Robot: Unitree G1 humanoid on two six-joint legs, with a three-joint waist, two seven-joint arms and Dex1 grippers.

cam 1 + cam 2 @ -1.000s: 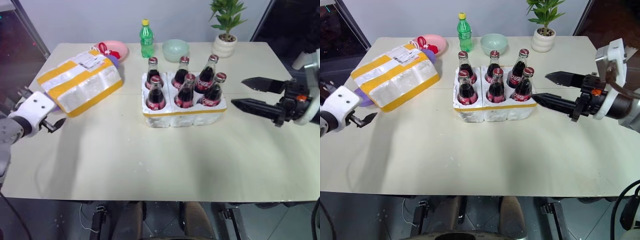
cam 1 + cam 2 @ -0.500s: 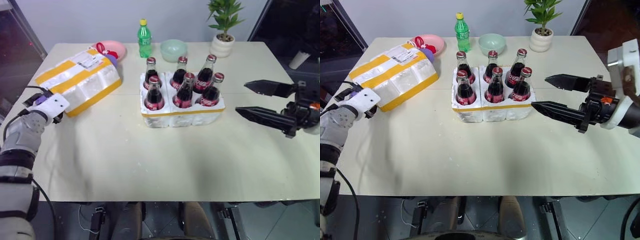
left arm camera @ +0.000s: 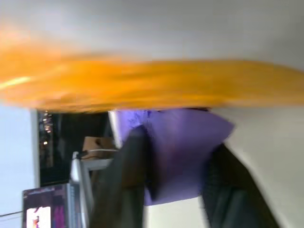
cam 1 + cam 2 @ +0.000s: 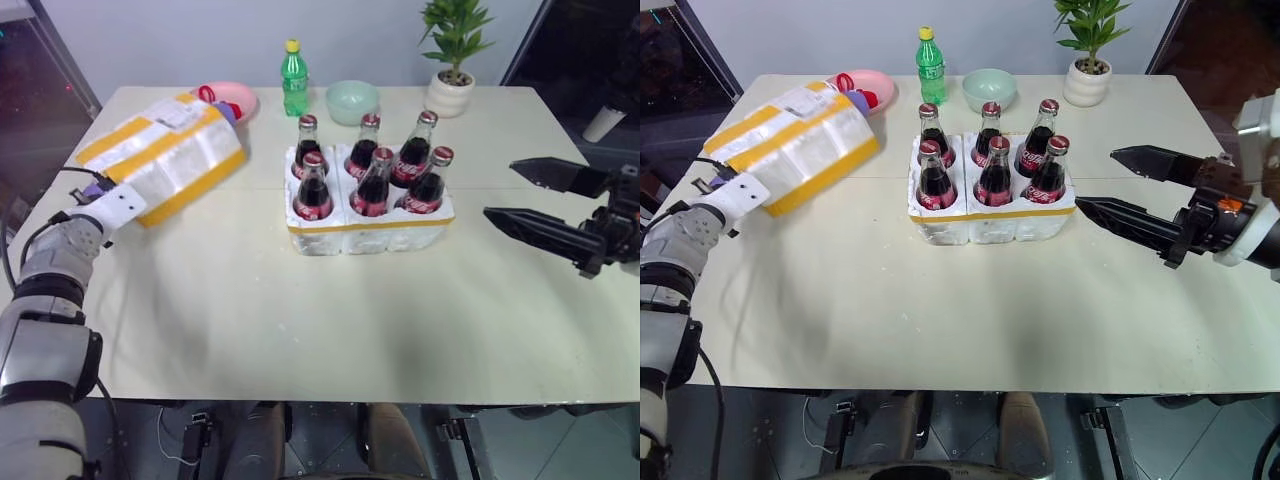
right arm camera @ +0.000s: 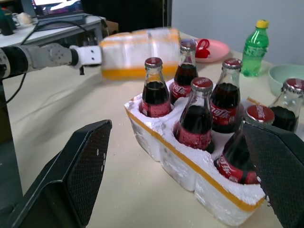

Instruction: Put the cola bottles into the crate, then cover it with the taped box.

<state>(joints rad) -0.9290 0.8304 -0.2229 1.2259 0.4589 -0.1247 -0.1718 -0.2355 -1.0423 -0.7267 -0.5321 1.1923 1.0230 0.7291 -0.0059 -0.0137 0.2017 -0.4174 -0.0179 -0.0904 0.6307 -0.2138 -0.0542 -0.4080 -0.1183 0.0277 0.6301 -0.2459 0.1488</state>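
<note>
Bottles (image 4: 370, 170) all six sit in crate (image 4: 368, 228) on tabletop. Left fingers (image 4: 715, 185) pinch near edge of taped box (image 4: 165, 155), lifting it to cover crate. Right fingers (image 4: 530, 200) spread wide beside crate, ready to help.

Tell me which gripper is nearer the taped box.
Left. The left gripper is at the taped box, at its near end. The right gripper hangs open across the table, beyond the crate.
</note>
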